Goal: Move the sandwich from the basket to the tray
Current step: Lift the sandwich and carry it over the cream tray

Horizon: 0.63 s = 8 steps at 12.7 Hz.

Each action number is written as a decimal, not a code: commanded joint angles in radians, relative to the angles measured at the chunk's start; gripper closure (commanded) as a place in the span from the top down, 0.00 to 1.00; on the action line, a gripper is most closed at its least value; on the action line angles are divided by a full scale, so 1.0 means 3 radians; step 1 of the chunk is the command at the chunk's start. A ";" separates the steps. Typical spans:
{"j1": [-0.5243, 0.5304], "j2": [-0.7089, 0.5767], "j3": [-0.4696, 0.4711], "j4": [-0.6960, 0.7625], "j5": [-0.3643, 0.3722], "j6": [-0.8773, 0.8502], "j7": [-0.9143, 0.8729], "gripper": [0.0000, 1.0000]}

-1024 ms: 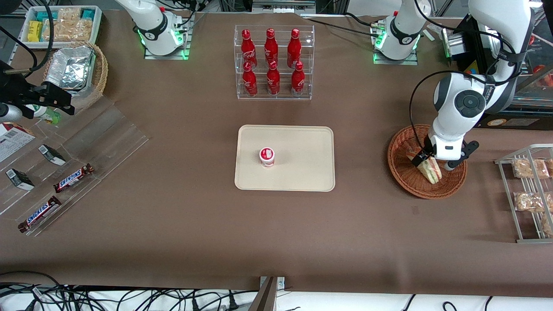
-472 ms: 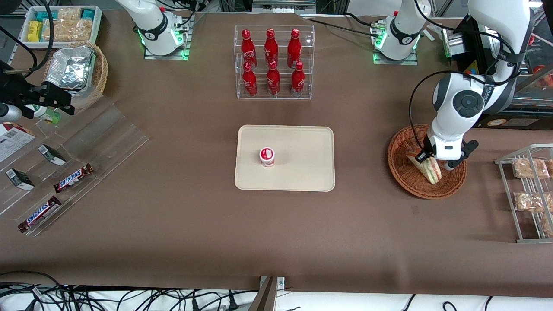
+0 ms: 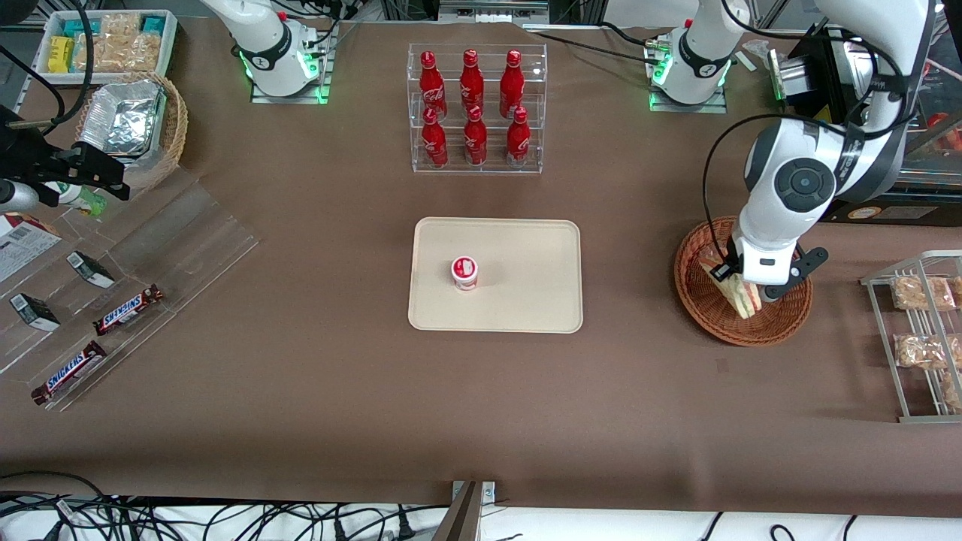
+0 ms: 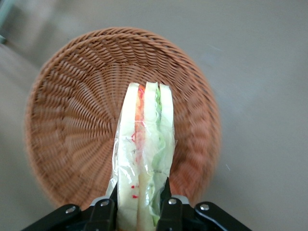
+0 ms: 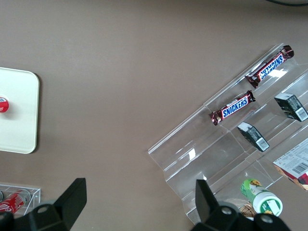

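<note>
The wrapped wedge sandwich point(image 3: 740, 294) point(image 4: 144, 154) hangs over the reddish-brown wicker basket point(image 3: 703, 308) point(image 4: 72, 125), lifted a little above its floor. My gripper point(image 3: 744, 289) point(image 4: 138, 211) is shut on the sandwich, one finger on each bread face, with the red, green and white filling edge showing between them. The cream tray point(image 3: 526, 300) lies in the middle of the table, toward the parked arm from the basket, with a small red-lidded cup point(image 3: 464, 272) standing on it.
A clear rack of red bottles point(image 3: 475, 105) stands farther from the front camera than the tray. A wire rack with bagged snacks point(image 3: 921, 330) is beside the basket at the working arm's end. Snickers bars point(image 3: 128, 309) on clear steps lie at the parked arm's end.
My gripper has risen and shifted slightly toward the tray, carrying the sandwich up off the basket floor. The tray and cup have not moved.
</note>
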State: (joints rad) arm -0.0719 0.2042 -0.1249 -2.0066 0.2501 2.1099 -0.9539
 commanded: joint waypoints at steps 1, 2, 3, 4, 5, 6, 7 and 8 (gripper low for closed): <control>0.0030 -0.0016 -0.0436 0.0474 -0.0214 -0.0645 0.0095 0.32; 0.0030 -0.0016 -0.0549 0.0602 -0.0271 -0.0793 0.0268 0.32; 0.0030 -0.0021 -0.0631 0.0700 -0.0423 -0.0840 0.0462 0.32; 0.0030 -0.0036 -0.0703 0.0736 -0.0541 -0.0841 0.0692 0.32; 0.0030 -0.0041 -0.0795 0.0737 -0.0598 -0.0811 0.0877 0.32; 0.0015 -0.0016 -0.0882 0.0732 -0.0684 -0.0739 0.0975 0.32; -0.0001 -0.0001 -0.0953 0.0681 -0.0716 -0.0546 0.0981 0.32; -0.0001 0.0030 -0.1070 0.0574 -0.0731 -0.0367 0.0986 0.32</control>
State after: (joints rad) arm -0.0799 0.1948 -0.3964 -1.8087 0.0561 1.9323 -0.6989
